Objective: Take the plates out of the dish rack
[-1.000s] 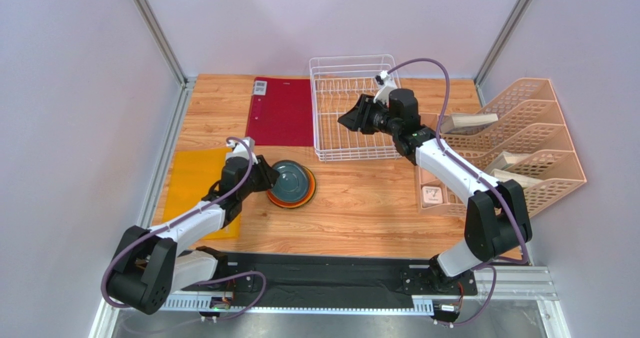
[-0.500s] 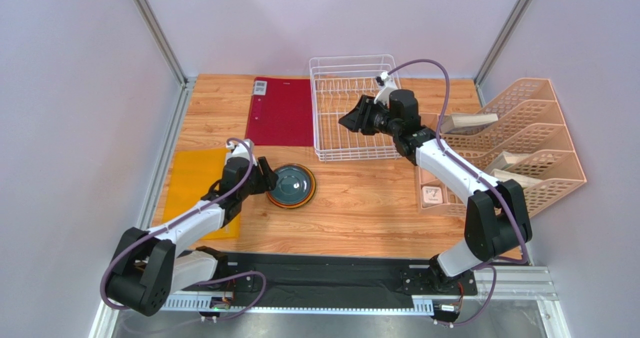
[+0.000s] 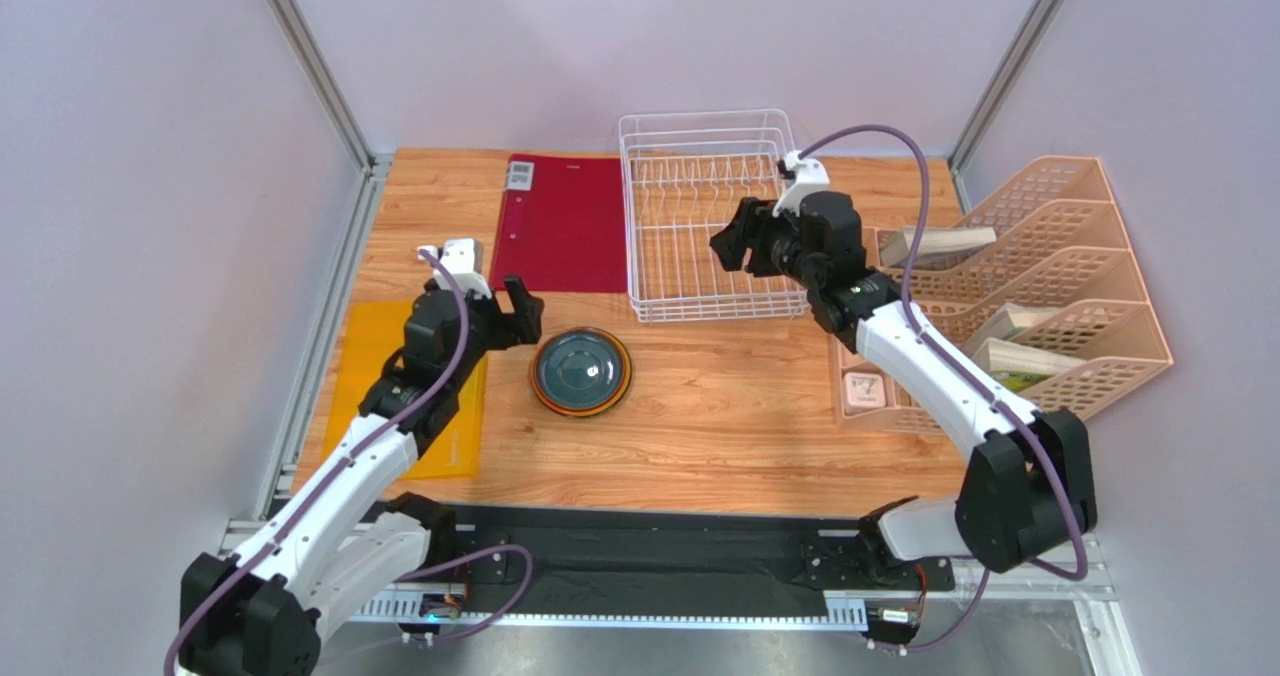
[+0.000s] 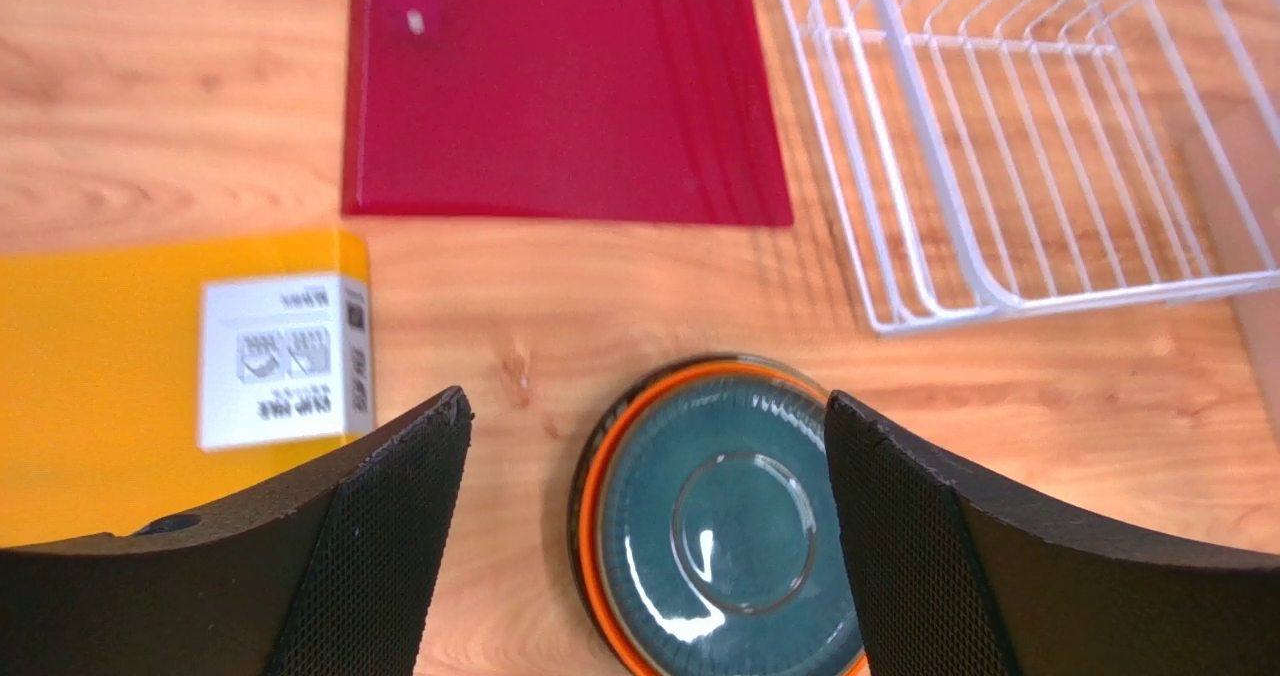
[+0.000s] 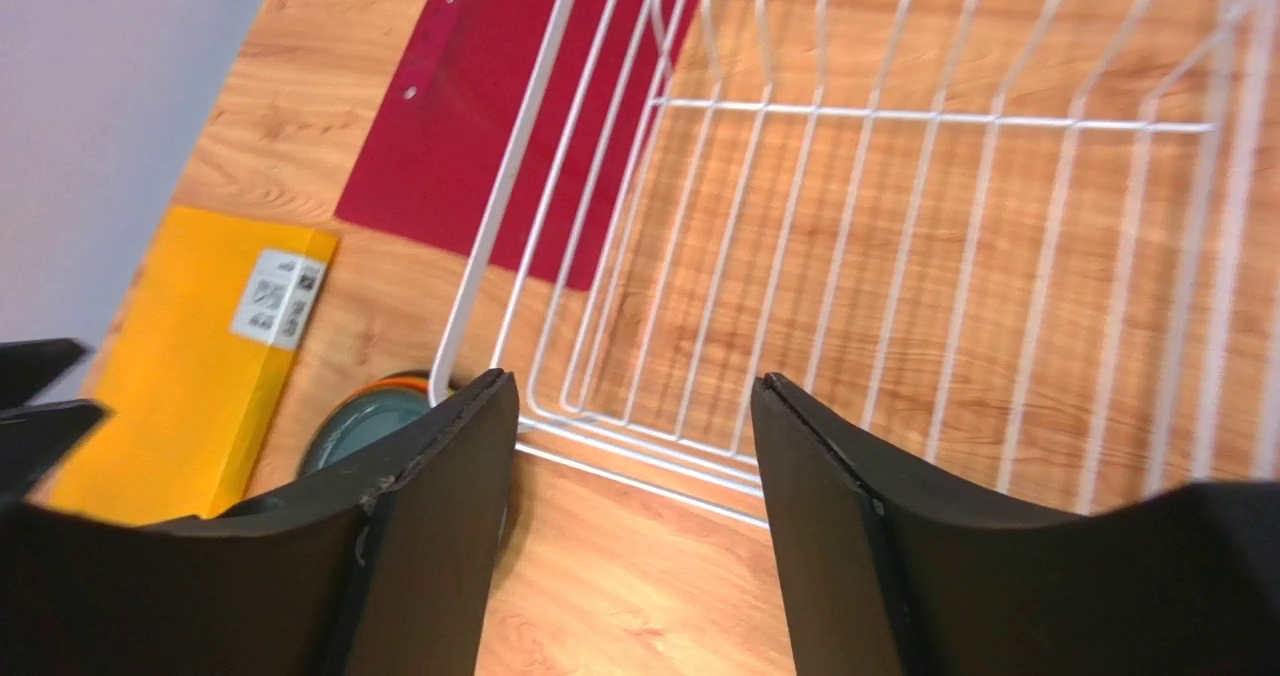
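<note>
A stack of plates (image 3: 582,372) lies on the wooden table in front of the white wire dish rack (image 3: 706,214). The dark teal-grey plate (image 4: 732,529) is on top, an orange plate rim (image 4: 598,484) and a dark rim show under it; the lime green plate is hidden. The rack holds no plates. My left gripper (image 3: 511,316) is open, raised above and left of the stack; its view looks down on it. My right gripper (image 3: 727,237) is open and empty above the rack's front right part (image 5: 902,256). The stack also shows in the right wrist view (image 5: 353,424).
A dark red folder (image 3: 565,223) lies left of the rack. A yellow folder (image 3: 394,384) with a white label lies at the left under my left arm. Peach lattice file trays (image 3: 1037,294) with papers stand at the right.
My left gripper has let go of the teal-grey plate, risen and moved slightly to the left. My right gripper has moved right over the rack.
</note>
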